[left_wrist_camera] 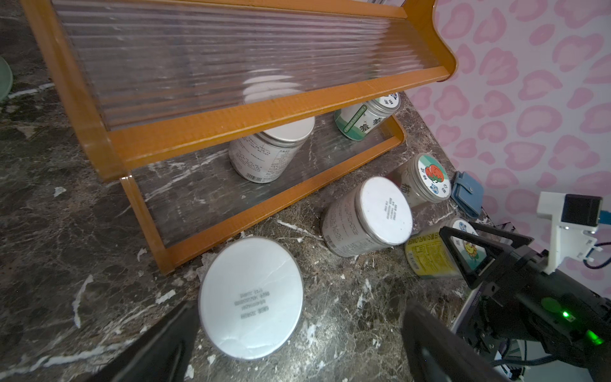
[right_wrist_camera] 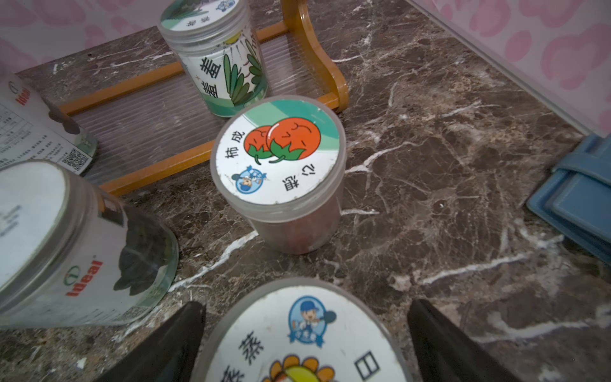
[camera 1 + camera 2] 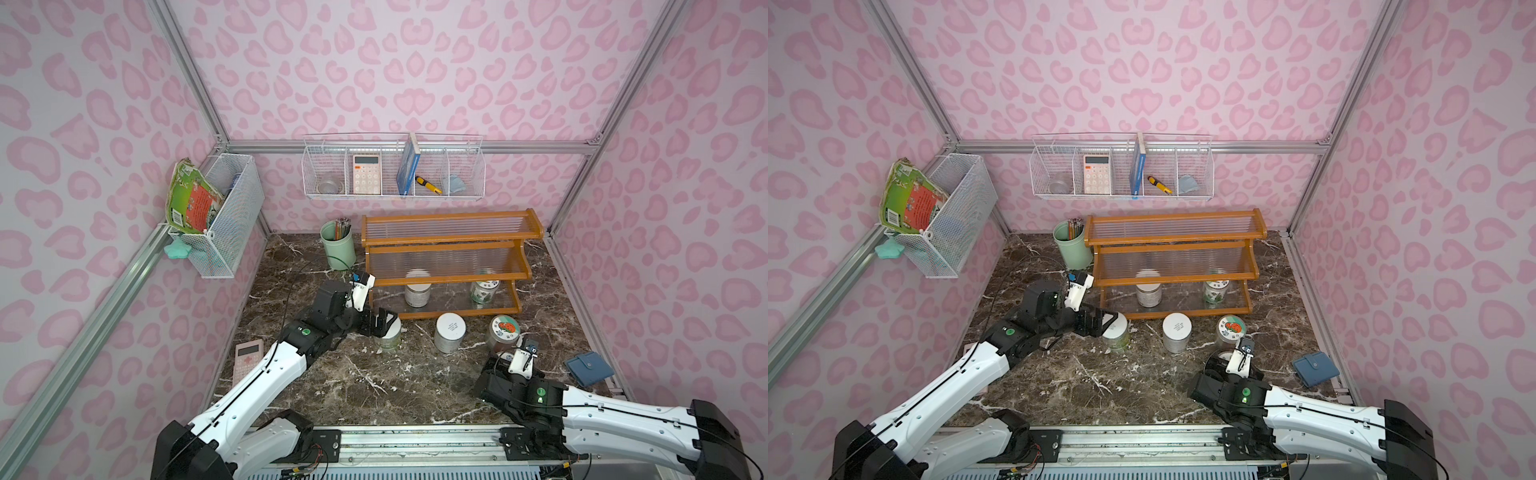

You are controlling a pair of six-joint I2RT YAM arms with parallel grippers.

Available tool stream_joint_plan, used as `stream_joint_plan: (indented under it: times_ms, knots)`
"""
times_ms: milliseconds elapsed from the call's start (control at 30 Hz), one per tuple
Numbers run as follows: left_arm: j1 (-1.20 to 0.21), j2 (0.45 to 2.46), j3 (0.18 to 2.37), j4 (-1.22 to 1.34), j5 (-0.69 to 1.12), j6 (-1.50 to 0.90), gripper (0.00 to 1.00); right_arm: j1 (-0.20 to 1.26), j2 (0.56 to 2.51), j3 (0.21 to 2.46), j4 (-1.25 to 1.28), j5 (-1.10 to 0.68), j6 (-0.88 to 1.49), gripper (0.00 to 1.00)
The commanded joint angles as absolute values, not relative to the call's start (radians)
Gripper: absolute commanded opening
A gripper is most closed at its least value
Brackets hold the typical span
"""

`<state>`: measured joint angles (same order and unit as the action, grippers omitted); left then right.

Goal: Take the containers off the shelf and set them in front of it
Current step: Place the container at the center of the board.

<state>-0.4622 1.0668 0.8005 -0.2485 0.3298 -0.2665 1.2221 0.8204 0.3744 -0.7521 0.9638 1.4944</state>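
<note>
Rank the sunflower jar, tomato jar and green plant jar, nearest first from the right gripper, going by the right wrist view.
1. sunflower jar, inside the open right gripper.
2. tomato jar, on the table ahead.
3. green plant jar, on the shelf, bottom tier.

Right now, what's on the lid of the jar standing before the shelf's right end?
Two orange-red fruits on a white-and-teal lid, best in right wrist view.

On the marble table point(image 3: 395, 386): mint-green pencil cup point(image 3: 337, 249) at back, pink calculator point(image 3: 248, 361) far left, blue wallet point(image 3: 589, 368) far right.
</note>
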Motion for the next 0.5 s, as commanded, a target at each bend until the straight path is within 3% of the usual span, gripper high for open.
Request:
stream_joint_plan:
  times_ms: [0,267,467]
  knots:
    - [-0.462,1.068,0.805,-0.239,0.33,-0.268,0.99,1.228,0.811,0.4,-0.804,0.988,1.507,0.99]
    - [-0.462,1.057,0.81,-0.253,0.324,-0.265,0.99,1.246,0.775,0.476,-0.851,1.021,1.468,0.99]
    - [-0.462,1.062,0.812,-0.254,0.325,-0.265,0.99,1.217,0.715,0.538,-0.739,1.009,1.219,0.99]
